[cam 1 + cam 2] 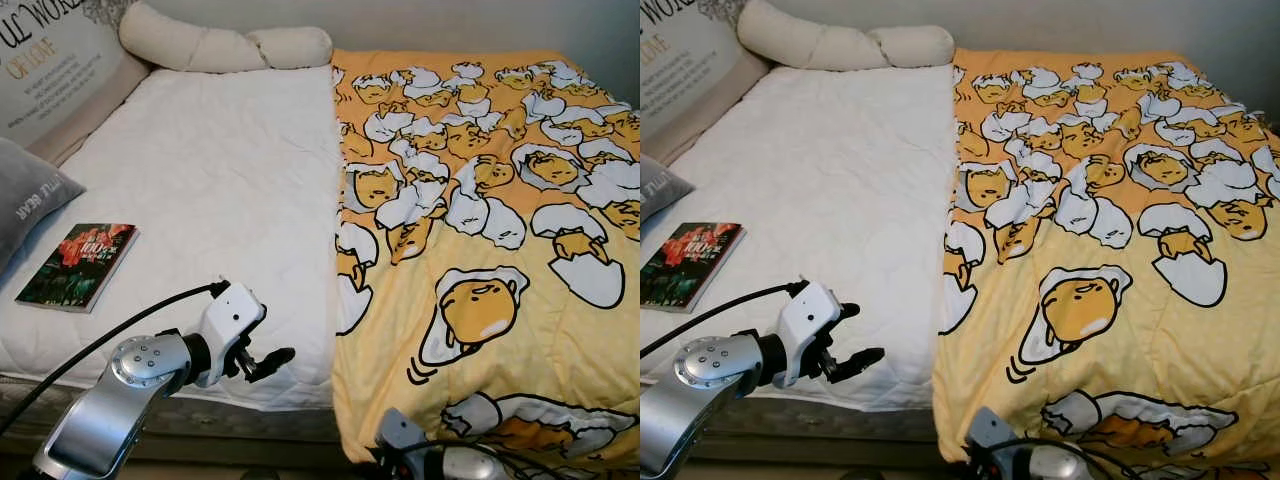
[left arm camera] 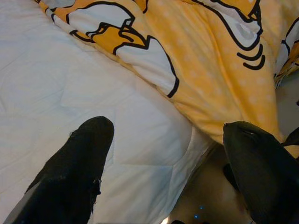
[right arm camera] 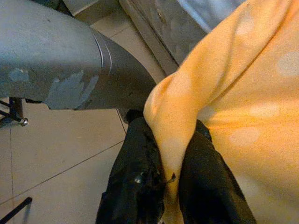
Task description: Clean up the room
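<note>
A yellow blanket [image 1: 500,330] printed with egg cartoons covers the right half of the bed and hangs over its front edge. The left half is bare white mattress pad [image 1: 200,170]. My right gripper [image 3: 170,175] is low at the bed's front, shut on a fold of the blanket's [image 3: 243,93] hanging edge; its arm [image 1: 430,458] shows below the blanket. My left gripper [image 1: 266,362] hovers open over the pad's front edge, just left of the blanket's border, with nothing between its fingers [image 2: 74,168].
A book [image 1: 78,266] with a red and green cover lies on the pad at the left. A grey pillow [image 1: 25,195], a lettered cushion [image 1: 50,70] and a cream bolster [image 1: 220,45] sit along the left and head. Tiled floor [image 3: 56,154] lies below.
</note>
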`<state>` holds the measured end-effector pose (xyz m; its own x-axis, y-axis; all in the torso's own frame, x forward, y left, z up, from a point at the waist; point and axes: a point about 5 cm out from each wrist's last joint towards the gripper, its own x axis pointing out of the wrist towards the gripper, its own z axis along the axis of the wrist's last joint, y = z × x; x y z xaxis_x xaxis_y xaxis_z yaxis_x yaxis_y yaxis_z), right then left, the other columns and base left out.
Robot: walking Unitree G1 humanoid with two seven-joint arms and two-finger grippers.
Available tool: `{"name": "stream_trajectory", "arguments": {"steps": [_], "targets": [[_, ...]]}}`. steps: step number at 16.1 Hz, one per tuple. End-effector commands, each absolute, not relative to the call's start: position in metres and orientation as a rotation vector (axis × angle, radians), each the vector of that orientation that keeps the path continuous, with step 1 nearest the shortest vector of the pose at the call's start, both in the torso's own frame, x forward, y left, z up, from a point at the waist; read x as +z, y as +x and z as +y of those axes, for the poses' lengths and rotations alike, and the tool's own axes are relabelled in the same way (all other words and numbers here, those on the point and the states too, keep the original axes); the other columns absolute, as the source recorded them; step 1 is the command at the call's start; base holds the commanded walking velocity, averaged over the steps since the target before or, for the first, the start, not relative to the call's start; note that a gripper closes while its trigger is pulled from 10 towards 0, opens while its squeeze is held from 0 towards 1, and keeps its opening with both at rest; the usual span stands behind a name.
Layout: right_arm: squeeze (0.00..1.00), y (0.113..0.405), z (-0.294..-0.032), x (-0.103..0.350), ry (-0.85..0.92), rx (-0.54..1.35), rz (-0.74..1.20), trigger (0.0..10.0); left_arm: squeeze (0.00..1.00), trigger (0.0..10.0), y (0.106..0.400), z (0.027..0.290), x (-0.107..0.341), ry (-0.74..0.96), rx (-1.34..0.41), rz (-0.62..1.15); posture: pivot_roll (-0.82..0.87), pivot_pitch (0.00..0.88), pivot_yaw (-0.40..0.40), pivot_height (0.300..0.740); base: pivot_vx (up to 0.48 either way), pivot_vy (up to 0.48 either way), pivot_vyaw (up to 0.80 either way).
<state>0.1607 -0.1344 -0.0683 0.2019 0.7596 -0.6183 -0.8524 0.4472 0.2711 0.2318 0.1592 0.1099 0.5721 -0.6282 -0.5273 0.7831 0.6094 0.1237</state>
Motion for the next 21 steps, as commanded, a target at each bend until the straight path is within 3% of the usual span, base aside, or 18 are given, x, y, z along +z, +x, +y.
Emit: {"name": "stream_trajectory", "arguments": {"steps": [1, 4, 5, 6, 8, 11, 13, 15, 16, 18, 19, 21], "targets": [[1.0, 0.156, -0.135, -0.071, -0.14, 1.124, 0.777, 10.0, 0.0, 10.0, 0.233, 0.162, 0.11, 0.376, -0.846, 0.469, 0.28, 0.0, 0.045, 0.74, 0.0, 0.0, 0.0], [1.0, 0.161, -0.138, -0.071, -0.146, 1.105, 0.798, 10.0, 0.0, 10.0, 0.233, 0.162, 0.11, 0.377, -0.845, 0.469, 0.28, 0.0, 0.045, 0.74, 0.0, 0.0, 0.0], [1.0, 0.175, -0.141, -0.066, -0.132, 1.051, 0.782, 10.0, 0.0, 10.0, 0.233, 0.162, 0.11, 0.376, -0.846, 0.469, 0.28, 0.0, 0.045, 0.74, 0.0, 0.0, 0.0], [1.0, 0.208, -0.149, -0.049, -0.052, 0.954, 0.708, 10.0, 0.0, 10.0, 0.233, 0.162, 0.11, 0.376, -0.847, 0.47, 0.28, 0.0, 0.046, 0.74, 0.0, 0.0, 0.0], [1.0, 0.227, -0.148, -0.036, 0.017, 0.884, 0.621, 10.0, 0.0, 10.0, 0.232, 0.161, 0.11, 0.376, -0.848, 0.47, 0.28, 0.0, 0.045, 0.74, 0.0, 0.0, 0.0], [1.0, 0.25, -0.126, -0.015, 0.168, 0.872, 0.458, 10.0, 0.0, 10.0, 0.232, 0.162, 0.109, 0.376, -0.845, 0.471, 0.28, 0.0, 0.04, 0.74, 0.0, 0.0, 0.0], [1.0, 0.254, -0.114, -0.011, 0.162, 0.863, 0.429, 10.0, 0.0, 10.0, 0.233, 0.164, 0.107, 0.376, -0.835, 0.47, 0.26, 0.0, 0.031, 0.74, 0.0, 0.0, 0.0], [1.0, 0.26, -0.109, -0.007, 0.112, 0.79, 0.391, 10.0, 0.0, 10.0, 0.239, 0.169, 0.107, 0.347, -0.772, 0.438, 0.25, 0.0, 0.014, 0.74, 0.0, 0.0, 0.0], [1.0, 0.266, -0.111, -0.001, 0.107, 0.728, 0.345, 10.0, 0.0, 10.0, 0.247, 0.173, 0.11, 0.267, -0.659, 0.379, 0.23, 0.0, 0.004, 0.74, 0.0, 0.0, 0.0], [1.0, 0.274, -0.121, 0.014, 0.06, 0.583, 0.245, 10.0, 0.0, 10.0, 0.255, 0.184, 0.11, 0.127, -0.45, 0.304, 0.19, 0.0, -0.004, 0.74, 0.0, 0.0, 0.0], [1.0, 0.278, -0.134, 0.026, 0.038, 0.425, 0.202, 10.0, 0.0, 10.0, 0.253, 0.19, 0.109, 0.076, -0.34, 0.263, 0.17, 0.0, -0.017, 0.74, 0.0, 0.0, 0.0], [1.0, 0.279, -0.145, 0.039, 0.033, 0.314, 0.157, 10.0, 0.0, 10.0, 0.247, 0.19, 0.107, 0.066, -0.308, 0.248, 0.16, 0.0, -0.025, 0.74, 0.0, 0.0, 0.0]]}}
